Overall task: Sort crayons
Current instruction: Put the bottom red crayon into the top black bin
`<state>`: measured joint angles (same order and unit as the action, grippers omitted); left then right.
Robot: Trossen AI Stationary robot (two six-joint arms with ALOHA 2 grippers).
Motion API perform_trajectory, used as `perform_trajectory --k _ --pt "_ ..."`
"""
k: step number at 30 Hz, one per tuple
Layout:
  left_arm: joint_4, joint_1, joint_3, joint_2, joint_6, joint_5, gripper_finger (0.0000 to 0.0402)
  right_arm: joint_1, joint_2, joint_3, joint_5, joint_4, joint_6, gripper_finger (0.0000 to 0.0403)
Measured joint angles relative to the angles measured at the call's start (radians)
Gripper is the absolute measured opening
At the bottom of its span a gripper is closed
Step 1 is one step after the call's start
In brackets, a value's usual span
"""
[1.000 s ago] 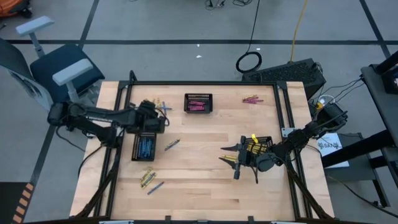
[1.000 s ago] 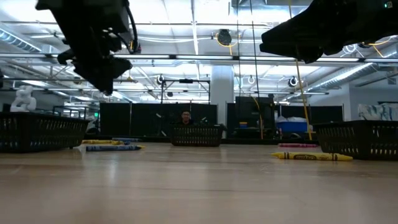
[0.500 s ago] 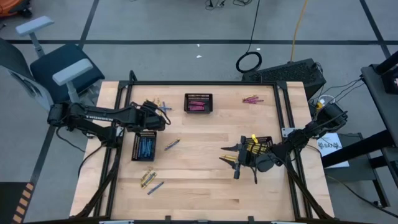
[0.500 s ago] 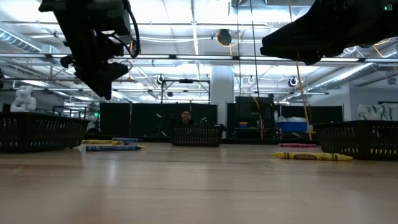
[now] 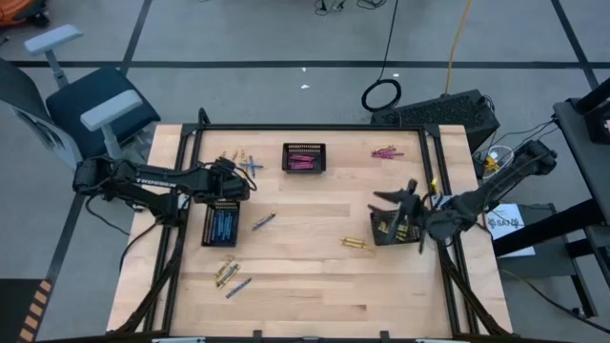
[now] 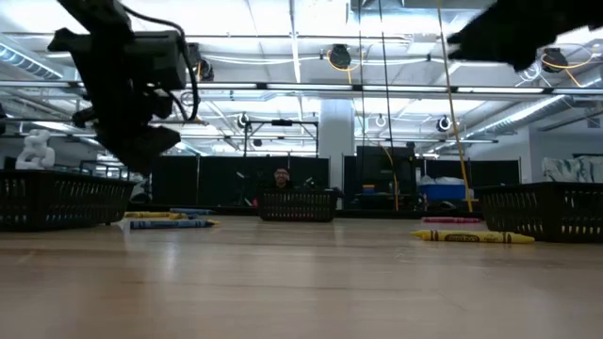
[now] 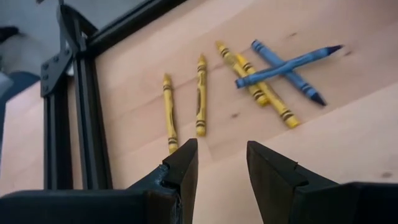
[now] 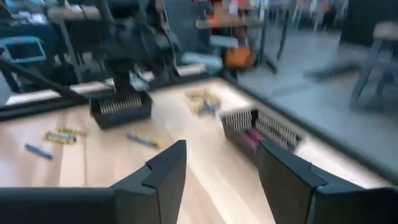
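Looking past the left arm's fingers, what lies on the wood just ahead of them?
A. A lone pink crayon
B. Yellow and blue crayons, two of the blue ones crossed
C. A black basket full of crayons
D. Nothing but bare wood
B: the left wrist view shows yellow crayons lying on the table beyond the open left gripper, with two blue crayons crossed over each other.

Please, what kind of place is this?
Probably a robotics lab in a large hall: a framed wooden table with mounted arms, cables on the grey floor, and ceiling pipes with strip lights.
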<state>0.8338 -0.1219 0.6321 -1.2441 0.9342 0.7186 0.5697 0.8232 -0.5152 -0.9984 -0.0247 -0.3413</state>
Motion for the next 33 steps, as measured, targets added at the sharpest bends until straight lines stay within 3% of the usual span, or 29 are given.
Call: perform_trajectory --k 5,9,12,18,24,33 --pt "-0.033 -0.034 -0.011 0.000 -0.050 -0.024 0.0135 -0.175 -0.120 -0.012 0.209 0.336 -0.184 0.0180" --pt "-0.080 -0.038 -0.010 0.003 -0.106 -0.038 0.0135 -0.382 -0.121 -0.086 0.326 0.638 -0.245 0.0180" --pt "-0.147 -0.027 -0.010 0.003 -0.156 -0.039 0.0135 -0.560 -0.090 -0.111 0.431 0.753 -0.207 0.0180" --pt "-0.335 0.027 -0.010 0.003 -0.250 -0.039 0.0135 -0.925 0.040 -0.114 0.693 0.688 0.005 0.0180" --pt "-0.538 0.110 -0.009 0.003 -0.341 -0.039 0.0135 -1.200 0.257 -0.114 0.858 0.543 0.164 0.0180" --pt "-0.854 0.215 -0.009 0.003 -0.494 -0.037 0.0135 -1.408 0.540 -0.179 0.899 0.469 0.270 0.0180"
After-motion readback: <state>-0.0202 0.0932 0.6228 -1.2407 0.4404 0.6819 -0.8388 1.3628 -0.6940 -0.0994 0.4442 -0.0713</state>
